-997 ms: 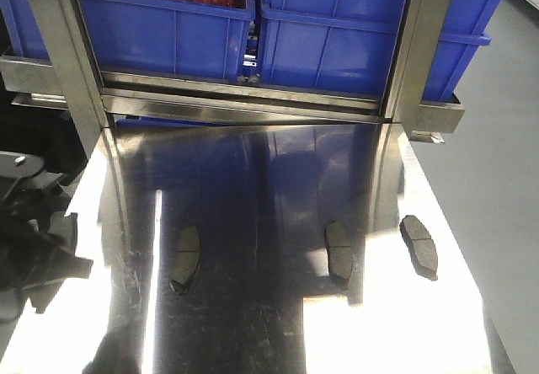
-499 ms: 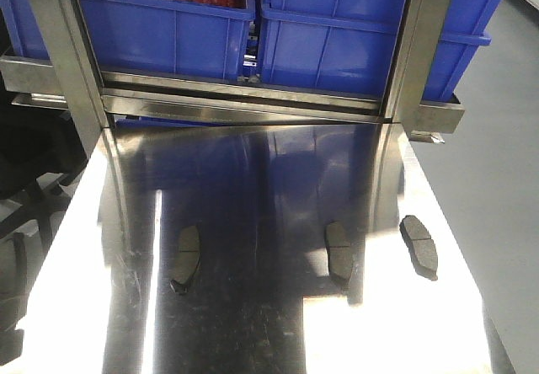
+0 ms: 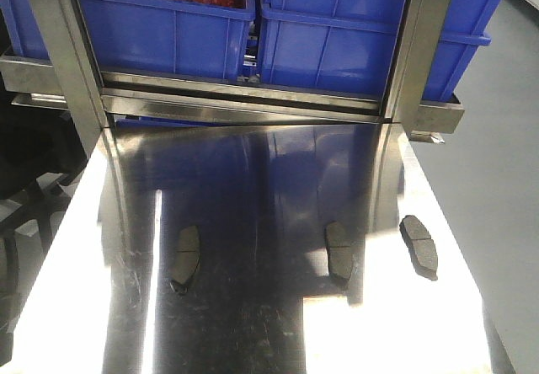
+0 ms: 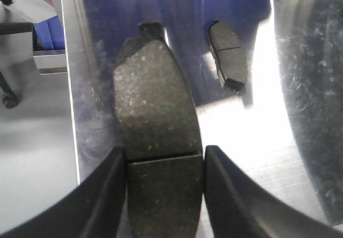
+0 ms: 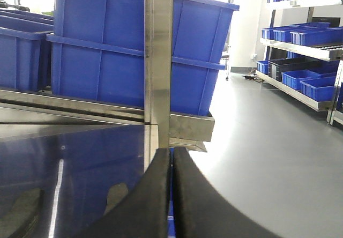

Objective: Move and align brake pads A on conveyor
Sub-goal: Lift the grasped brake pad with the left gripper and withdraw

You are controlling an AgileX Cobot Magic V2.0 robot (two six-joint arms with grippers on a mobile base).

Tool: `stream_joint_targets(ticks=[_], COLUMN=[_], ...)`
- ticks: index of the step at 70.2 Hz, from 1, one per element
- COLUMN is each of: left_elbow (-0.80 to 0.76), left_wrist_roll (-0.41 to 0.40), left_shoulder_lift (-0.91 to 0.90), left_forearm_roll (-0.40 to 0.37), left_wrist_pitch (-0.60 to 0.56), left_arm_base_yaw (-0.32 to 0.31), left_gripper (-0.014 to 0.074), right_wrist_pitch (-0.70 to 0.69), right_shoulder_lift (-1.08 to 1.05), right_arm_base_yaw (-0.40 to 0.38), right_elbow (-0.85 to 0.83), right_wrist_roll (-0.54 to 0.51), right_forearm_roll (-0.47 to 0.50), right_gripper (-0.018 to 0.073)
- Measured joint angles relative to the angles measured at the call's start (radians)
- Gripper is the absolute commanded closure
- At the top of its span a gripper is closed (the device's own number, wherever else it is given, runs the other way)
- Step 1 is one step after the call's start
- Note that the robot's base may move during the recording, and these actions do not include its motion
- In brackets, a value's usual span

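The left gripper (image 4: 164, 151) is pinched shut on one of the brake pads, the held pad (image 4: 155, 104). Its two dark fingers (image 4: 110, 195) press against the pad's long edges right at the thin groove. From the wrist view the pad points away from the arm, over the shiny steel table (image 4: 257, 141) and close to that table's edge, with grey floor beyond. Just past it a second pad (image 4: 228, 56) lies flat on the steel; I cannot tell which of the table's pads it is.

The right gripper (image 5: 171, 157) is held low and level, looking along the table top, its fingers drawn together with only a hairline slit between them and nothing in it.

On the table (image 3: 253, 180) three pads lie apart in a rough row: the left pad (image 3: 187, 252), the middle pad (image 3: 339, 248), and the right pad (image 3: 419, 243) near the right edge.

Behind the table stand steel frame posts (image 5: 159, 61), with blue bins (image 3: 337, 37) on the rack. Shelving (image 5: 305, 34) stands across the room.
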Motion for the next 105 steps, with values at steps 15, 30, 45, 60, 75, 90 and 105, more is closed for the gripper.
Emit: stream_joint_targets(ticks=[15,30,45,60,75,90,105], left_elbow=[0.0,0.0,0.0,0.0,0.0,0.0,0.0], left_wrist_roll=[0.0,0.0,0.0,0.0,0.0,-0.001,-0.001], left_shoulder_lift=[0.0,0.0,0.0,0.0,0.0,0.0,0.0], left_forearm_roll=[0.0,0.0,0.0,0.0,0.0,0.0,0.0], left_wrist_pitch=[0.004,0.004,0.004,0.004,0.004,0.004,0.004], left_arm_base_yaw=[0.0,0.0,0.0,0.0,0.0,0.0,0.0], left_gripper=[0.0604,0.0604,0.0604,0.0604,0.0604,0.0604,0.0604], right_wrist_pitch=[0.0,0.0,0.0,-0.038,-0.112,0.018,0.321], right_shoulder_lift=[0.0,0.0,0.0,0.0,0.014,0.245,0.505], right_arm_base_yaw=[0.0,0.0,0.0,0.0,0.0,0.0,0.0], right_elbow=[0.0,0.0,0.0,0.0,-0.036,-0.258,-0.444], right_wrist_roll=[0.0,0.0,0.0,0.0,0.037,0.053,0.052], right_forearm_roll=[0.0,0.0,0.0,0.001,0.012,0.012,0.012], right_gripper=[0.0567,0.0567,0.0567,0.0567,0.0567,0.0567,0.0567])
